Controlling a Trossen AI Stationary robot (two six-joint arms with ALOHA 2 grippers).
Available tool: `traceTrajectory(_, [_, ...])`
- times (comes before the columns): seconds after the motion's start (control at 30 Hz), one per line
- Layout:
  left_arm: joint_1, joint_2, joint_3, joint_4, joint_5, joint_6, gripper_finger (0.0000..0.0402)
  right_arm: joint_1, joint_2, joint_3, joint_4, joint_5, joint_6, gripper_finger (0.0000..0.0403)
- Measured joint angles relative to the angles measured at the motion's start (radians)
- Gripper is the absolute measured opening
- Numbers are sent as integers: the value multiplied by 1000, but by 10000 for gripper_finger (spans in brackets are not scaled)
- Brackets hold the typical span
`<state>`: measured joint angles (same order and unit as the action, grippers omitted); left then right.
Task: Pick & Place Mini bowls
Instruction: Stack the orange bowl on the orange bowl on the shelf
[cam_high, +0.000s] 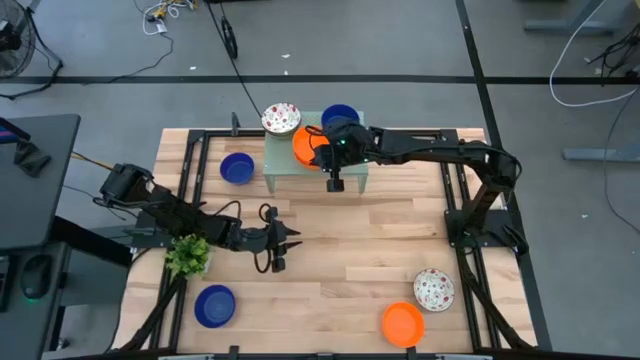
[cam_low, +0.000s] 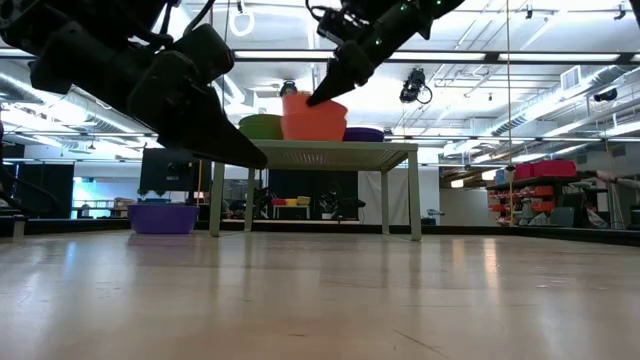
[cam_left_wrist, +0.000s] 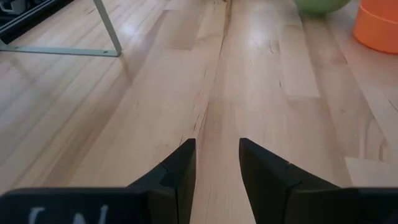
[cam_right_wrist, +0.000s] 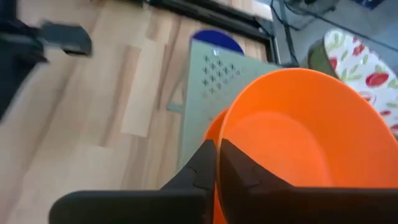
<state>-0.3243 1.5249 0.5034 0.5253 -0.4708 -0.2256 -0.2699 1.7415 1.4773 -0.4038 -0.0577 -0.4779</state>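
Observation:
An orange mini bowl (cam_high: 303, 146) sits tilted on the pale green mesh stand (cam_high: 350, 175), and my right gripper (cam_high: 318, 148) is shut on it. A white bowl with red speckles (cam_high: 281, 118) and a blue bowl (cam_high: 342, 113) are at the stand's far edge. Another blue bowl (cam_high: 237, 168) rests on the table left of the stand. Near the front edge lie a blue bowl (cam_high: 214, 305), an orange one (cam_high: 402, 323) and a speckled one (cam_high: 433, 289). My left gripper (cam_high: 280, 248) hovers open over the table's middle, touching nothing. My right gripper pinches the orange bowl's rim (cam_right_wrist: 219, 134), one finger (cam_right_wrist: 239, 168) inside the bowl and the other (cam_right_wrist: 200, 167) outside. The fingers slant down from above and from the table's right. The bowl is tilted, with its base (cam_low: 315, 135) low over the stand's top.
A small leafy plant (cam_high: 188, 255) stands beside the left arm at the table's left. Dark frame rails run along both sides of the table. Bare wood lies between the stand and the front bowls. In the right wrist view an orange edge (cam_right_wrist: 210, 132) shows beneath the held bowl.

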Motion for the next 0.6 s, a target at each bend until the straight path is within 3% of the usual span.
traceTrajectory(0.3, [0, 0, 0, 1, 9, -7, 126, 0, 0, 0, 5, 15, 6, 38])
traceTrajectory(0.6, [0, 0, 0, 2, 12, -21, 126, -3, -3, 0, 40, 16, 5, 122])
